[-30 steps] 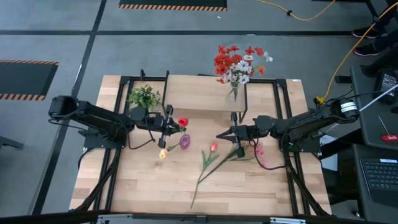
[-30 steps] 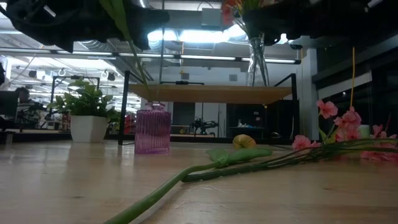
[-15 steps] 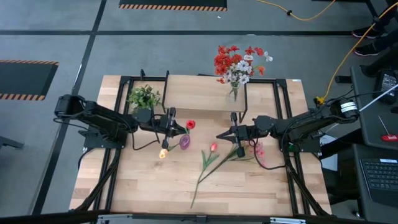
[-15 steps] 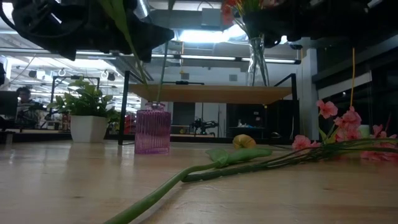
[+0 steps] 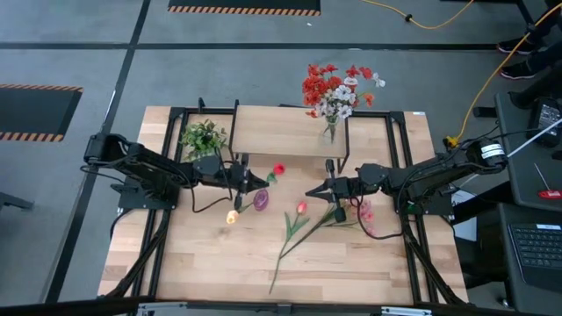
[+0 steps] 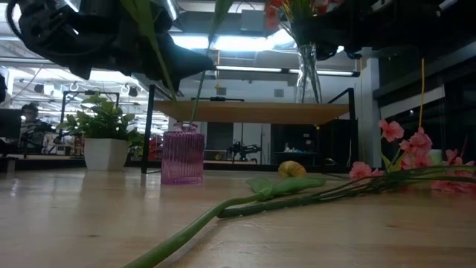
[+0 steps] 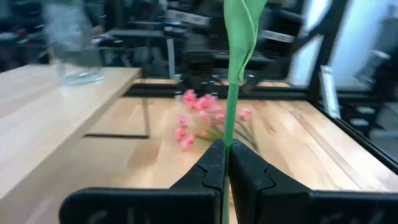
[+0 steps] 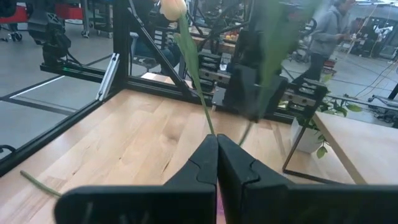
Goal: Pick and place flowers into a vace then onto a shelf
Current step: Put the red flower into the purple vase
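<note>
- Left gripper (image 5: 248,181) is clamped tight on the green stem of a red-bloomed tulip (image 5: 278,168), holding it in the small purple ribbed glass vase (image 5: 261,200). My read: the stem's lower end is already in the vase mouth.
- Left wrist view: stem (image 7: 234,93) runs straight up from between the closed fingers, so the grip looks centred.
- Right gripper (image 5: 313,191) hangs shut over the middle of the table with nothing in it. It seems to be waiting.
- Still flat on the light-wood tabletop (image 5: 351,263): a long-stemmed pink tulip (image 5: 301,208), a pink bushy spray (image 5: 365,213) and a yellow bloom (image 5: 230,217).
- Low light-wood shelf on thin black legs (image 5: 272,132) already carries a clear glass vase with a red-and-white bouquet (image 5: 335,90). A small green potted plant (image 5: 204,136) sits by its left end.
</note>
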Controlling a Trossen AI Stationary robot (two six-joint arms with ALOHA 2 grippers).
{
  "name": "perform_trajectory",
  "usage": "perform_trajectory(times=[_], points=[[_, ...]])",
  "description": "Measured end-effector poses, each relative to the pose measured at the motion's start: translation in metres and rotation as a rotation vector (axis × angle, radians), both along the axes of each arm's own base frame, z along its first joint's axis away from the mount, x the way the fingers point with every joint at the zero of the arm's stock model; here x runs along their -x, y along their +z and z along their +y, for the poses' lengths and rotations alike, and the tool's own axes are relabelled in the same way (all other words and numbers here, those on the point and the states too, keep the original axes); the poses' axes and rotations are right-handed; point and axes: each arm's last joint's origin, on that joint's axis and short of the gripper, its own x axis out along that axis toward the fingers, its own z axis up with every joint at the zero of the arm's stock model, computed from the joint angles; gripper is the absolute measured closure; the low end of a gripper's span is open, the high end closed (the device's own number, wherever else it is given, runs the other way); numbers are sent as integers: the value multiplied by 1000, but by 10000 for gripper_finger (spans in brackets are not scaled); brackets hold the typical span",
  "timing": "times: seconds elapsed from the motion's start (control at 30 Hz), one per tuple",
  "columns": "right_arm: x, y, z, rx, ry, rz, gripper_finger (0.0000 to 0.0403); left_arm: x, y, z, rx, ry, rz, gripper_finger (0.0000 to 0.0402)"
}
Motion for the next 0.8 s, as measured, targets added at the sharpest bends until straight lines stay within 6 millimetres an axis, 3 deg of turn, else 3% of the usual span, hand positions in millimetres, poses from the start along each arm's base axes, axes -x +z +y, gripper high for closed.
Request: perform_trajectory(times=[0.8], points=[[0, -2, 0, -40, -4, 30, 399, 1, -6, -15, -5, 31, 61, 392]])
